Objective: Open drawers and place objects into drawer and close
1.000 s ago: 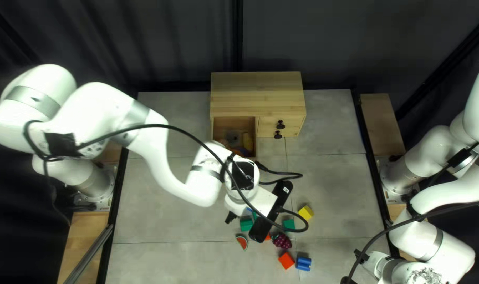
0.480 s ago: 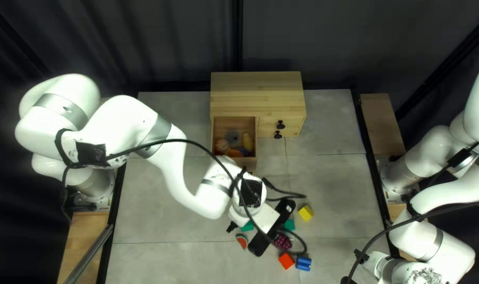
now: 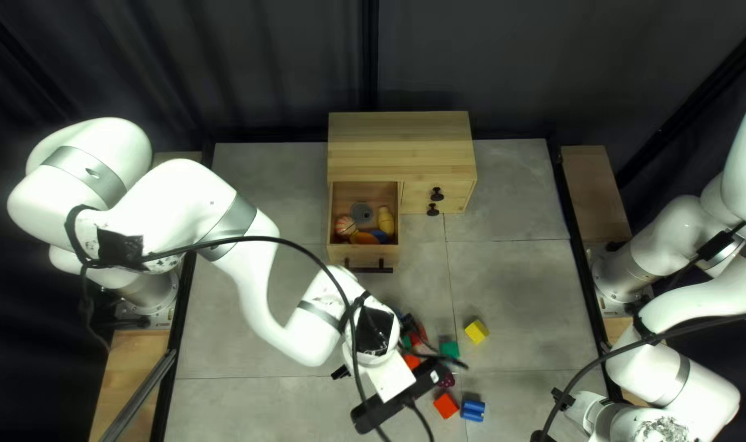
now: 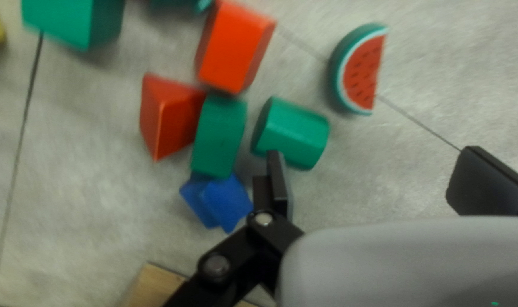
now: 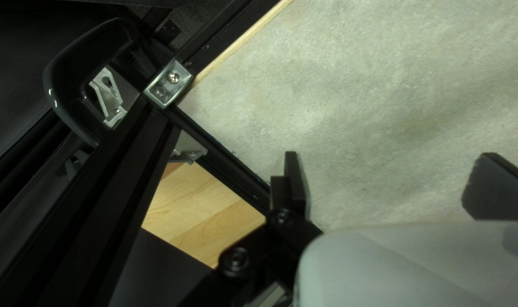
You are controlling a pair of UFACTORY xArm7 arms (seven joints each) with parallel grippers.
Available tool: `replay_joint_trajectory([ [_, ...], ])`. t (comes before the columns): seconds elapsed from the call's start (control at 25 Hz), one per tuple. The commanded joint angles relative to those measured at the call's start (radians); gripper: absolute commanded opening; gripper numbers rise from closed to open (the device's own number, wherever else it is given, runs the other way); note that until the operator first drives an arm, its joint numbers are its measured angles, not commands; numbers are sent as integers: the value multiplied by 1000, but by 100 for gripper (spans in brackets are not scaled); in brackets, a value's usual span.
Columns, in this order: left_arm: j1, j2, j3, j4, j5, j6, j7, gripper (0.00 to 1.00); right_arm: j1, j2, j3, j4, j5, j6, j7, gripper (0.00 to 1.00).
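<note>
In the top left view, my left gripper hangs over the near part of the table, hiding blocks. Open and empty, the left gripper has one finger beside a green cylinder and a watermelon slice ahead. Red triangular, green, orange-red and blue blocks cluster beside that finger. The wooden cabinet has its large left drawer pulled out, holding a striped ball, a yellow piece and others. The right gripper stands open over bare tabletop.
Two small cabinet drawers with dark knobs are shut. Yellow, red and blue pieces lie on the table. My left arm's cable loops above it. Black frame rails border the table beside the right gripper.
My left gripper has moved toward the near edge and slightly left, away from the drawer, uncovering its front, handle and contents. The right arm looks unmoved.
</note>
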Motion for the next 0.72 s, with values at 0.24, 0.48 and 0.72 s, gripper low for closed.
replay_joint_trajectory([
  [0.24,-66,1,53,33,15,-69,-286,100,0,0,0,0,0,0,0,100],
  [0.48,-95,-1,73,-7,12,-182,-451,98,0,0,0,0,0,0,0,100],
  [0.72,-100,-53,73,-70,-26,-156,-548,100,0,0,0,0,0,0,0,100],
])
